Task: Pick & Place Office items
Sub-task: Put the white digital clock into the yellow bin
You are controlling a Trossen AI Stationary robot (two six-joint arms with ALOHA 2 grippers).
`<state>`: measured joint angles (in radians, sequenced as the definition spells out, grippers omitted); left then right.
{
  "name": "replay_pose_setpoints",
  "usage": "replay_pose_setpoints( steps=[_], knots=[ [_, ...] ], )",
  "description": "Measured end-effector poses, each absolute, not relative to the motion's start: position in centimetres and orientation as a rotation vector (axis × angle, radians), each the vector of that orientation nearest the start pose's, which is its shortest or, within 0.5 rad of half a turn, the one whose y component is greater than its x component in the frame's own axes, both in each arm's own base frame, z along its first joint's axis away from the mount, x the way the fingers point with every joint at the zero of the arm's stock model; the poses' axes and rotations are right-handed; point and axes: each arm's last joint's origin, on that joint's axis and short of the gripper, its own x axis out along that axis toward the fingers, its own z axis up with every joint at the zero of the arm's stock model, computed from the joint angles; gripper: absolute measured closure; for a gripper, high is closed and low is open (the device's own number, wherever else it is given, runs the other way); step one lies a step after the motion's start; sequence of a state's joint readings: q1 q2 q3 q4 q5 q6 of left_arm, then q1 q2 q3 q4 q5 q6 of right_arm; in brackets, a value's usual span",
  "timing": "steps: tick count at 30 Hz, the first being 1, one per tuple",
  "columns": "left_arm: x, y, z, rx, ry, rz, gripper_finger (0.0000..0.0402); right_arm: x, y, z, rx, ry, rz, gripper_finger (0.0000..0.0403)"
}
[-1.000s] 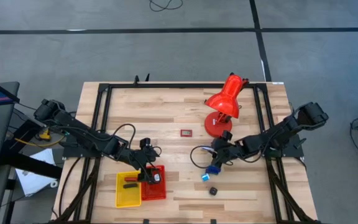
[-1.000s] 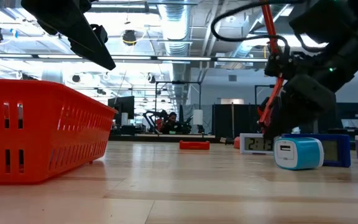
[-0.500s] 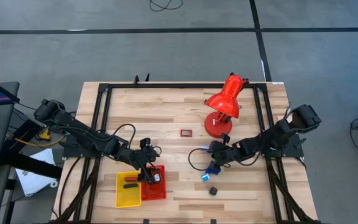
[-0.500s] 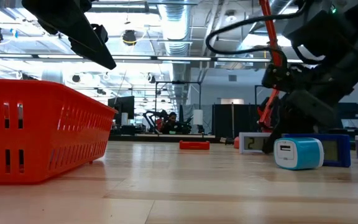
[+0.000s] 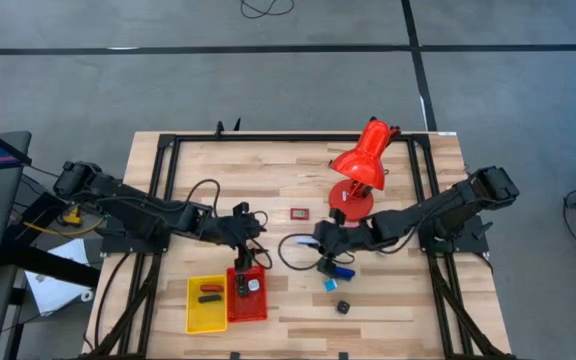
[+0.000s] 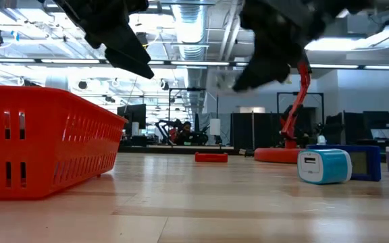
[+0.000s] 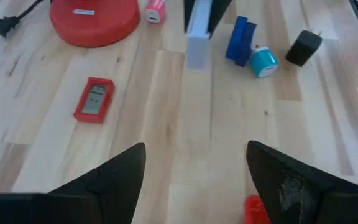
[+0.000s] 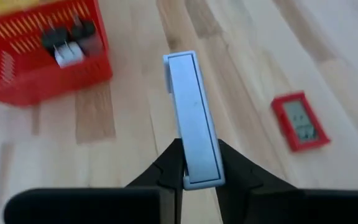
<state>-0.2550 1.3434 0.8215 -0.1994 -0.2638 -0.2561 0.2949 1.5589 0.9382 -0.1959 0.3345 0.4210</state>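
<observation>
At the centre of the high view, between the two arms, the right gripper [image 5: 324, 238] hangs above the bare wood with its fingers [image 8: 166, 169] clamped on a pale blue-white slab [image 8: 191, 118], a thin rectangular office item gripped at one short end and jutting out ahead of the fingers. Just up and left of it in that view lies a small red clock [image 5: 299, 212], flat on the table with its grey display facing up. Up and right stands the red desk lamp [image 5: 363, 160], its round base [image 7: 94, 18] close behind the right arm, with a small pink piece [image 7: 155, 10] beside the base. Below the right gripper in the high view lie a blue block [image 5: 341, 270], a round teal charger [image 5: 329, 285] and a black cube-shaped plug [image 5: 343, 307], set near one another. In the low view the teal charger shows a white face with a port.

Left of centre, the left gripper [image 5: 244, 228] hovers with its fingers [image 7: 114, 171] spread wide and empty. Below it in the high view sits the red tray [image 5: 265, 305], holding black and white pieces, and touching its left side the yellow tray [image 5: 193, 308] with a dark stick-like piece [image 5: 209, 296].
</observation>
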Motion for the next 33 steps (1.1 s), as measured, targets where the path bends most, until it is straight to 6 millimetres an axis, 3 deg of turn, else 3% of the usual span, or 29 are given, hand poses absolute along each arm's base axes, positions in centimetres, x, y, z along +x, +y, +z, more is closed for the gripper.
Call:
replay_pose_setpoints(
  steps=[3, 7, 13, 23, 28, 33],
  knots=[
    [27.0, -5.5, 22.8, -0.055, 0.687, 0.090, 0.0128, 31.3, 8.1, 22.0, 0.163, 0.718, -0.201, 0.0350],
    [27.1, -5.3, 22.9, -0.013, 0.676, 0.072, 0.0128, 32.5, 7.8, 21.7, 0.183, 0.737, -0.207, 0.0350],
    [27.1, -5.1, 22.9, 0.000, 0.682, 0.072, 0.0128, 36.6, 8.0, 19.8, 0.134, 0.827, -0.157, 0.0350],
    [26.9, -5.0, 22.5, -0.035, 0.733, 0.043, 0.0128, 42.6, 8.7, 21.0, -0.008, 0.906, -0.137, 0.0350],
    [26.6, -4.9, 22.3, -0.027, 0.773, 0.048, 0.0133, 43.3, 8.8, 21.7, -0.035, 0.874, -0.149, 0.0350],
    [26.8, -4.9, 22.4, -0.023, 0.753, 0.044, 0.0168, 43.3, 8.8, 22.0, -0.038, 0.860, -0.151, 0.0350]
  ],
)
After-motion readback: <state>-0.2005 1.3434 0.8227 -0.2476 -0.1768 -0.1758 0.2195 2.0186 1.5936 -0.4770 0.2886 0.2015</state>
